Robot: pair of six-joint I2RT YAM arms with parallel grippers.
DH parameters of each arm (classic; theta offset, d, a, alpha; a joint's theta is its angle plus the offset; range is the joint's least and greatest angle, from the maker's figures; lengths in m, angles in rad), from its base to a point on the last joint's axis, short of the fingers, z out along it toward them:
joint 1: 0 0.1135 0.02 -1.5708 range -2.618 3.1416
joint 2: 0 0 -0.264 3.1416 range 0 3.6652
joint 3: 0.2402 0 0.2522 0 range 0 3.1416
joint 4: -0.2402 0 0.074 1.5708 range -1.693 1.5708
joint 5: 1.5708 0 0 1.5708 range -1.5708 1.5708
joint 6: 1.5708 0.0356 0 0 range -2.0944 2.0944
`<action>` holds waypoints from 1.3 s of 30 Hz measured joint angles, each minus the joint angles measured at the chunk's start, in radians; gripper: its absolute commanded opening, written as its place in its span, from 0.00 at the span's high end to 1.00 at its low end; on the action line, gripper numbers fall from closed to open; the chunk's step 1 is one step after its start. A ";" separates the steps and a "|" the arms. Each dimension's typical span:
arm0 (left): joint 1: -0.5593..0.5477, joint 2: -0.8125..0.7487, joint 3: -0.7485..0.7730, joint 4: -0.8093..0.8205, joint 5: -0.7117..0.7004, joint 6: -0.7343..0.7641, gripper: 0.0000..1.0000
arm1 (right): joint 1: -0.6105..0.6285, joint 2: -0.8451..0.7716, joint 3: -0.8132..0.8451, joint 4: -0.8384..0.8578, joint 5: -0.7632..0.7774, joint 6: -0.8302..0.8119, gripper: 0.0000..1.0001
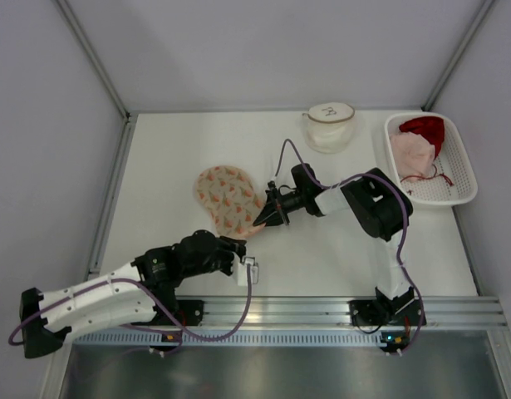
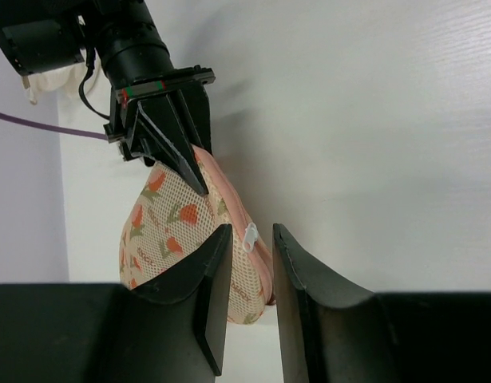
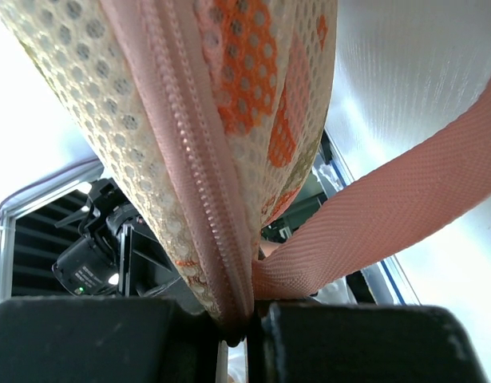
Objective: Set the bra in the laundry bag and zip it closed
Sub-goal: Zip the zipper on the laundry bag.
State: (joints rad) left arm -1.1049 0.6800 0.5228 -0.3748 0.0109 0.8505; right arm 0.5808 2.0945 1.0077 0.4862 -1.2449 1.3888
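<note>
My right gripper (image 3: 249, 323) is pinched tight on the zip seam of the one laundry bag (image 1: 226, 195), which lies mid-table. My left gripper (image 2: 247, 239) stands narrow short of the zip pull (image 2: 251, 236). Both arms reach over the table. One basket (image 1: 464, 166) holds two garments, a red garment (image 1: 423, 129) and a pink garment (image 1: 411, 154).

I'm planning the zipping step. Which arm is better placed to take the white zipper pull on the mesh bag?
Left, probably. The left gripper has its fingers partly open short of the zipper pull, while the right gripper is shut on the edge of the laundry bag, anchoring it.
</note>
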 measured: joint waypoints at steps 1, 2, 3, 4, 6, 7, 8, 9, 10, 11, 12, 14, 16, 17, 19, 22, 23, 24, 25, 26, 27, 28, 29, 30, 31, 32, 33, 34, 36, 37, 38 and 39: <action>0.000 0.002 -0.002 0.003 -0.009 -0.012 0.67 | 0.000 0.000 0.000 0.000 0.001 -0.001 1.00; 0.000 0.006 -0.003 0.007 -0.016 -0.020 0.67 | 0.000 0.000 0.000 0.000 0.002 -0.001 1.00; 0.001 0.012 -0.005 0.008 -0.027 -0.031 0.67 | 0.000 0.000 0.000 -0.001 0.002 -0.002 1.00; 0.001 0.018 -0.007 0.009 -0.032 -0.039 0.67 | 0.001 0.000 0.000 -0.002 0.003 -0.003 1.00; 0.004 0.032 -0.014 0.014 -0.047 -0.050 0.67 | 0.002 0.000 0.000 -0.004 0.003 -0.008 1.00; 0.005 0.039 -0.017 0.018 -0.054 -0.054 0.67 | 0.002 0.000 0.000 -0.005 0.004 -0.009 1.00; 0.008 0.048 -0.020 0.021 -0.062 -0.060 0.67 | 0.003 0.000 0.000 -0.006 0.005 -0.010 1.00; 0.011 0.058 -0.021 0.023 -0.068 -0.065 0.67 | 0.003 0.000 0.000 -0.007 0.006 -0.013 1.00; 0.013 0.067 -0.021 0.025 -0.074 -0.068 0.67 | 0.005 0.000 0.000 -0.008 0.007 -0.016 1.00; 0.015 0.077 -0.021 0.027 -0.080 -0.072 0.67 | 0.006 0.000 0.000 -0.008 0.008 -0.017 1.00; 0.019 0.084 -0.021 0.030 -0.084 -0.075 0.67 | 0.006 0.000 0.000 -0.008 0.010 -0.018 1.00; 0.026 0.091 -0.022 0.038 -0.089 -0.077 0.67 | 0.007 0.000 0.000 -0.008 0.010 -0.018 1.00; 0.034 0.095 -0.023 0.047 -0.092 -0.079 0.67 | 0.007 0.000 0.000 -0.008 0.010 -0.019 1.00; 0.039 0.098 -0.024 0.053 -0.095 -0.079 0.68 | 0.007 0.000 0.000 -0.008 0.011 -0.019 1.00; 0.047 0.102 -0.027 0.063 -0.098 -0.079 0.68 | 0.008 0.000 0.000 -0.008 0.011 -0.019 1.00; 0.063 0.109 -0.032 0.071 -0.098 -0.078 0.70 | 0.008 0.000 0.000 -0.009 0.011 -0.020 1.00; 0.069 0.113 -0.035 0.076 -0.098 -0.078 0.71 | 0.008 0.000 0.000 -0.008 0.011 -0.020 1.00; 0.076 0.116 -0.036 0.077 -0.097 -0.077 0.71 | 0.008 0.000 0.000 -0.008 0.011 -0.020 1.00; 0.085 0.122 -0.038 0.078 -0.094 -0.077 0.71 | 0.008 0.000 0.000 -0.008 0.011 -0.020 1.00; 0.094 0.126 -0.039 0.079 -0.092 -0.075 0.71 | 0.008 0.000 0.000 -0.008 0.011 -0.020 1.00; 0.104 0.130 -0.040 0.080 -0.086 -0.074 0.72 | 0.008 0.000 0.000 -0.008 0.011 -0.020 1.00; 0.113 0.135 -0.042 0.082 -0.082 -0.072 0.72 | 0.008 0.000 0.000 -0.008 0.011 -0.019 1.00; 0.124 0.139 -0.042 0.084 -0.079 -0.070 0.72 | 0.008 0.000 0.000 -0.008 0.011 -0.019 1.00; 0.132 0.142 -0.042 0.084 -0.075 -0.067 0.72 | 0.008 0.000 0.000 -0.008 0.011 -0.019 1.00; 0.142 0.146 -0.042 0.086 -0.067 -0.064 0.72 | 0.008 0.000 0.000 -0.008 0.011 -0.019 1.00; 0.150 0.149 -0.042 0.088 -0.058 -0.063 0.72 | 0.008 0.000 0.000 -0.008 0.011 -0.019 1.00; 0.156 0.153 -0.042 0.090 -0.051 -0.061 0.72 | 0.008 0.000 0.000 -0.008 0.011 -0.019 1.00; 0.162 0.156 -0.042 0.093 -0.047 -0.060 0.72 | 0.008 0.000 0.000 -0.008 0.011 -0.019 1.00; 0.170 0.163 -0.042 0.096 -0.037 -0.058 0.73 | 0.008 0.000 0.000 -0.008 0.013 -0.019 1.00; 0.171 0.166 -0.042 0.097 -0.027 -0.056 0.72 | 0.008 0.000 0.000 -0.008 0.013 -0.019 1.00; 0.173 0.167 -0.042 0.097 -0.023 -0.055 0.72 | 0.008 0.000 0.000 -0.008 0.013 -0.019 1.00; 0.174 0.167 -0.042 0.097 -0.016 -0.055 0.72 | 0.008 0.000 0.000 -0.008 0.013 -0.019 1.00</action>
State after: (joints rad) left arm -0.9310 0.8474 0.4805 -0.2779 -0.0051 0.7959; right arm 0.5892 2.0941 1.0077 0.4778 -1.2320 1.3697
